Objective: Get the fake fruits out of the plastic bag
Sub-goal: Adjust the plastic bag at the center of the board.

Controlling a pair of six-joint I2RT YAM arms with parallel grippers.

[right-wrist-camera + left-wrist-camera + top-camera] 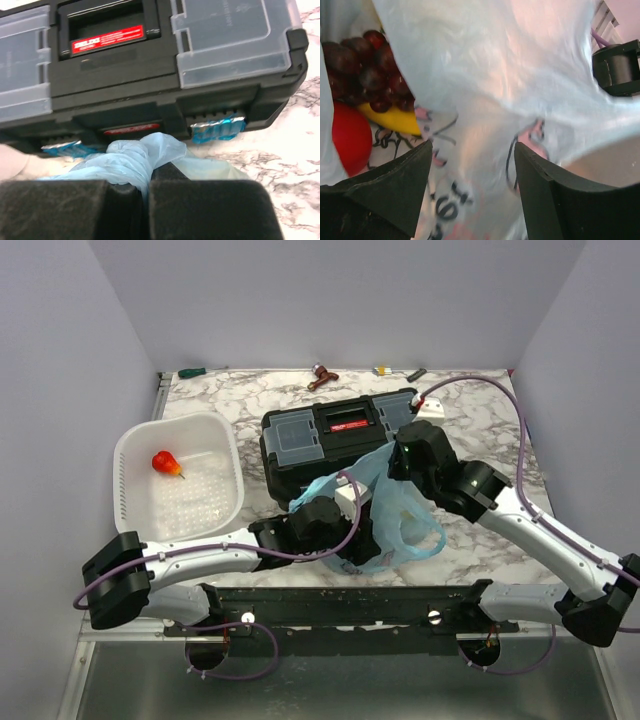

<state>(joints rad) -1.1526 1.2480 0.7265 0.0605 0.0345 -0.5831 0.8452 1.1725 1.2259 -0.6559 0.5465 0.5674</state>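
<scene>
1. Far left: a white slotted basket (228, 465) is set on the counter (500, 460). Only a small red fruit (165, 462) with an orange tip is seen in it.
2. Left of centre: the left tool (472, 150) is reached into the mouth of the plastic bag (405, 525). Its fingers are spread, with printed bag film seen between them and nothing gripped.
3. Wrist view of that arm, left side: a dark grape bunch (365, 70), a yellow banana (395, 120) and a red apple (347, 137) are seen inside the bag, touching each other, just left of the left finger. No orange-yellow round fruit is made out.
4. Centre: the bag is lying near the arms' bases, just in front of the black toolbox (330, 435).
5. Right of centre: the right tool (144, 195) is pressed together on a bunched-up part of the bag's upper edge, held up near the toolbox front.
6. Progress, judged: the bag is held open and entered, but only one fruit from it is seen out, in the basket. At least three are left inside, so most of the removal is to be done.
</scene>
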